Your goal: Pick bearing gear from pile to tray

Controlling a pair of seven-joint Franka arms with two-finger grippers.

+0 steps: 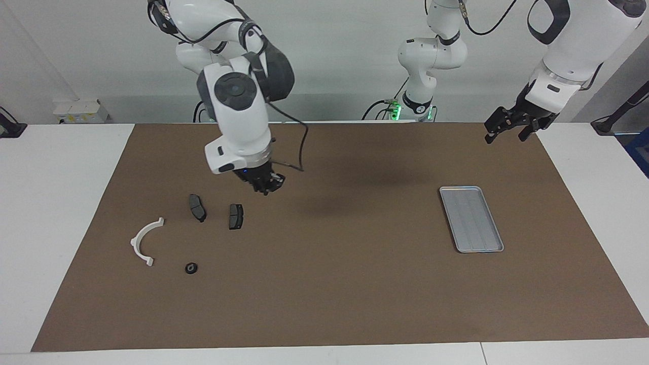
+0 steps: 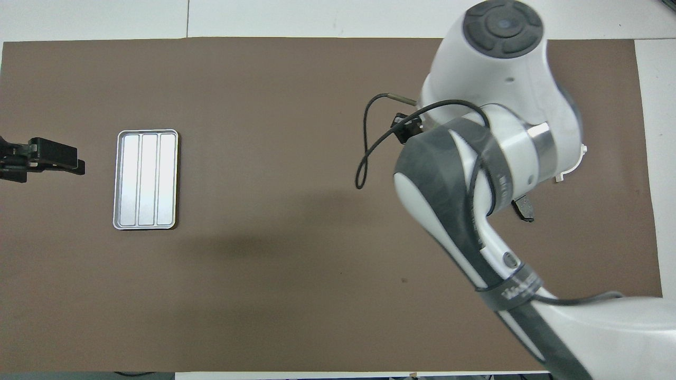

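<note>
The pile lies toward the right arm's end of the mat: a white half-ring bracket [image 1: 144, 242], two dark grey pads [image 1: 197, 207] [image 1: 236, 216] and one small black round piece [image 1: 191, 268]. My right gripper [image 1: 266, 185] hangs in the air over bare mat beside the pads, toward the tray, fingers drawn together on a small dark piece. In the overhead view its arm covers most of the pile; only one pad's end [image 2: 524, 208] and a bit of the bracket [image 2: 573, 169] show. The silver ribbed tray [image 1: 471, 218] [image 2: 146, 179] is empty. My left gripper [image 1: 507, 133] [image 2: 74, 163] waits, open, over the mat's edge past the tray.
The brown mat [image 1: 355, 284] covers most of the white table. A loose black cable [image 2: 364, 158] loops off the right wrist.
</note>
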